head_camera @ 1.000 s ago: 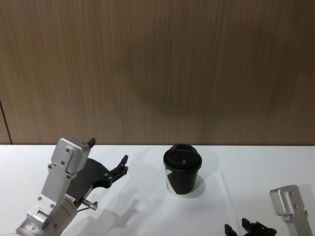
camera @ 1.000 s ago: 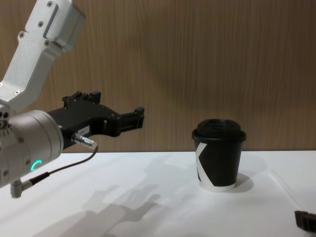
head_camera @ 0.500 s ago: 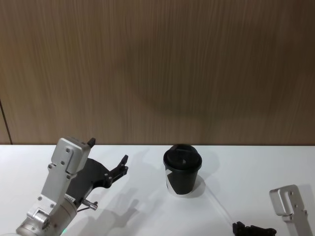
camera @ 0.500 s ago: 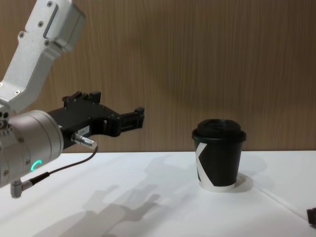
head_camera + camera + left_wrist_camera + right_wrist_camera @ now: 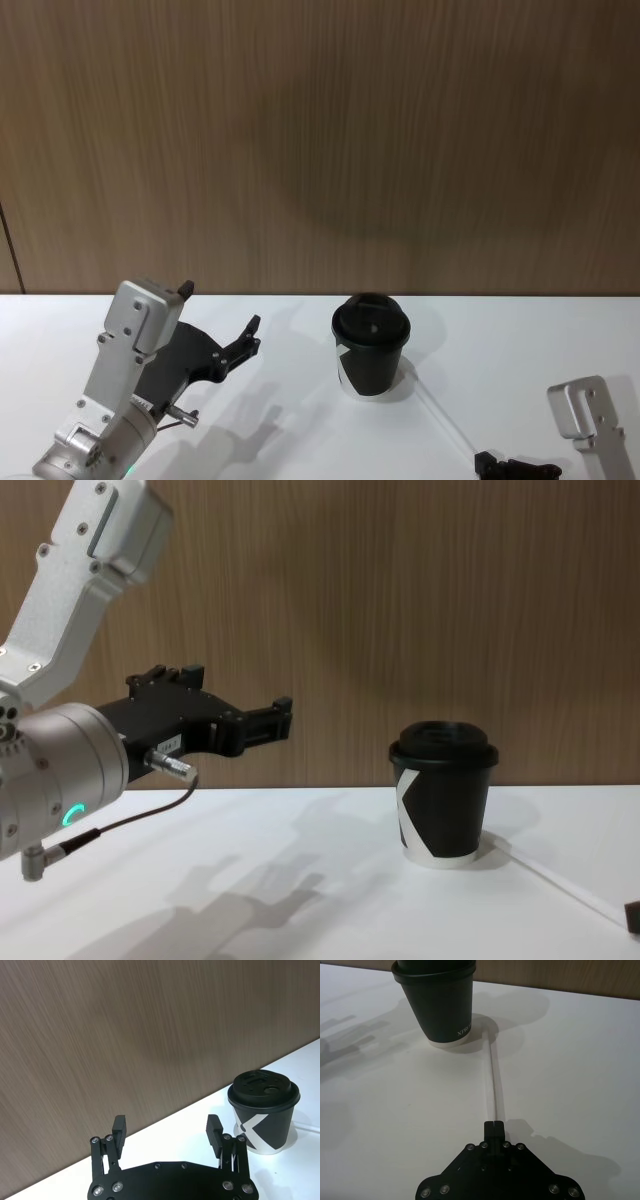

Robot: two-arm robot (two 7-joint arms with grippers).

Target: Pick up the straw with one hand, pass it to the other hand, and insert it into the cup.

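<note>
Right gripper pinches the straw's near end. The straw lies along the bench, its far tip by the cup. It is probably light, thin, slippery and easily crushed, so a gentle grip suits. Left gripper hovers wide, well apart.

A bare white table stands before a brown wood-grain wall

One cup, one straw, two pincers.
</note>
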